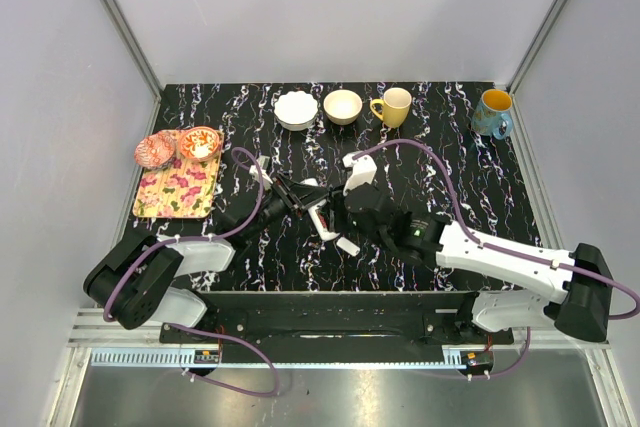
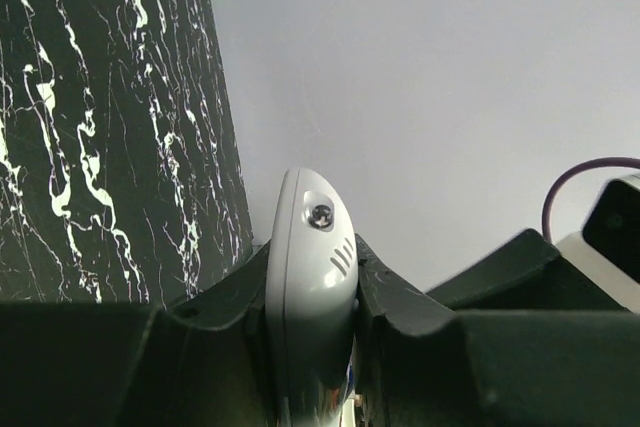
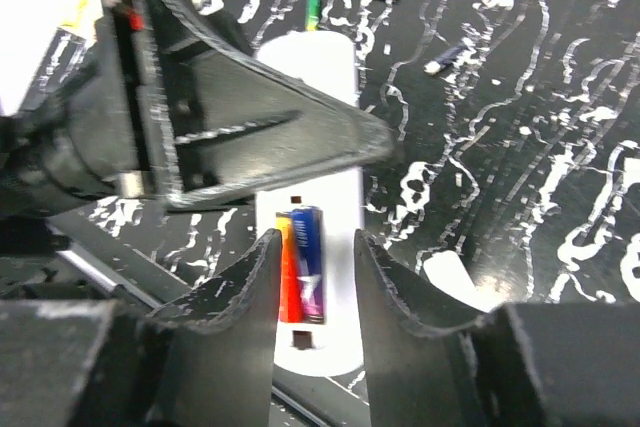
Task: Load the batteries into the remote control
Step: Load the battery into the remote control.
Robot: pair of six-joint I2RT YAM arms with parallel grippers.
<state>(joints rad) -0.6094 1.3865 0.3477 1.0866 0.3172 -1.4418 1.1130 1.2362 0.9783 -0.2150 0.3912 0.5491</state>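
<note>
**A:** How far along is the job?

**B:** Nearly done, I'd judge. On the left, the left gripper is clamped tight on the remote. Two batteries, one orange and one purple, lie side by side in its open bay. The right gripper hangs over them with its jaws narrowly parted, pinching nothing.

**A:** What's left?

**B:** Probably the white cover, which lies on the table just right of the remote. Two loose batteries lie farther off.

**A:** Any writing?

**B:** There's small print on the purple battery, too blurred to read. No brand shows.
</note>
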